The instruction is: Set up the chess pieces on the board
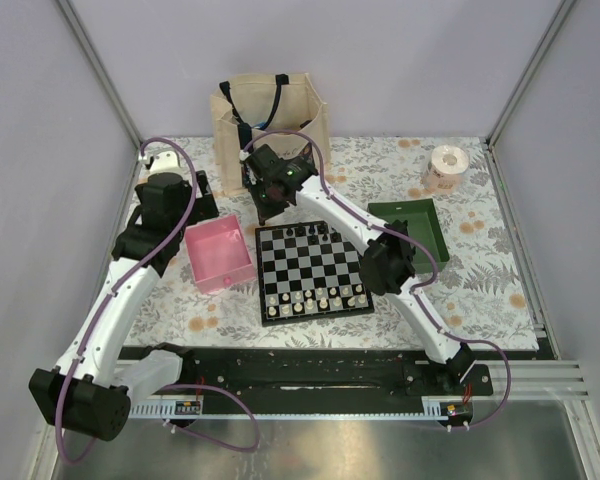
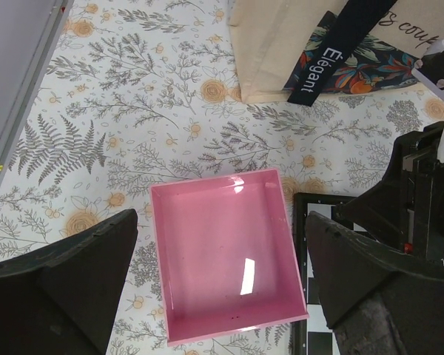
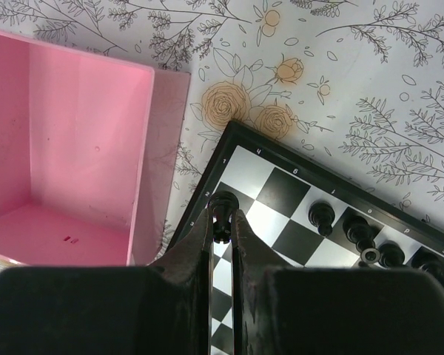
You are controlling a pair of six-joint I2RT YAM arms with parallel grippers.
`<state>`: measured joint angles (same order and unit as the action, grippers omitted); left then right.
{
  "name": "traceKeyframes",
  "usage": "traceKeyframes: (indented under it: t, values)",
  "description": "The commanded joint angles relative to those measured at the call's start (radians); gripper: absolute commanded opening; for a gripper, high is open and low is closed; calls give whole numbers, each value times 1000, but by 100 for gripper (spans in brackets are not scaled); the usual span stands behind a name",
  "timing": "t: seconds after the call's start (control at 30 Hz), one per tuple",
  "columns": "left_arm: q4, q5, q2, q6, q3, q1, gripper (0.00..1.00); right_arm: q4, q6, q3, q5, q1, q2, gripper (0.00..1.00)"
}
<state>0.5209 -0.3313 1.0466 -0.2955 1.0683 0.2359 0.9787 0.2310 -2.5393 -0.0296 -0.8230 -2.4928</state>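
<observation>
Pinching a black chess piece (image 3: 223, 201) between nearly closed fingertips, the right gripper (image 3: 222, 222) is holding it over the board (image 3: 285, 188) corner; other black pieces (image 3: 322, 216) are standing to its right, a pink tray (image 3: 81, 148) to its left.

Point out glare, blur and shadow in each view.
Left wrist: a white glare patch on the pink tray; left gripper dark, soft. Right wrist: right gripper blurred up close, the piece it pinches and the board sharp. Top external: even light, soft shadows.
</observation>
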Motion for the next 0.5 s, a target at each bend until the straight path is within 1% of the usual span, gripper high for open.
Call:
traceKeyframes:
  t: [0.0,0.47]
  values:
    - [-45,-32,-25,-16,-11,2,99,-26,-18,-42,-10,-15,-17,5]
    - [-47,-26,-17,-10,-11,2,99,-12,-24,-45,-6,-21,-87,6]
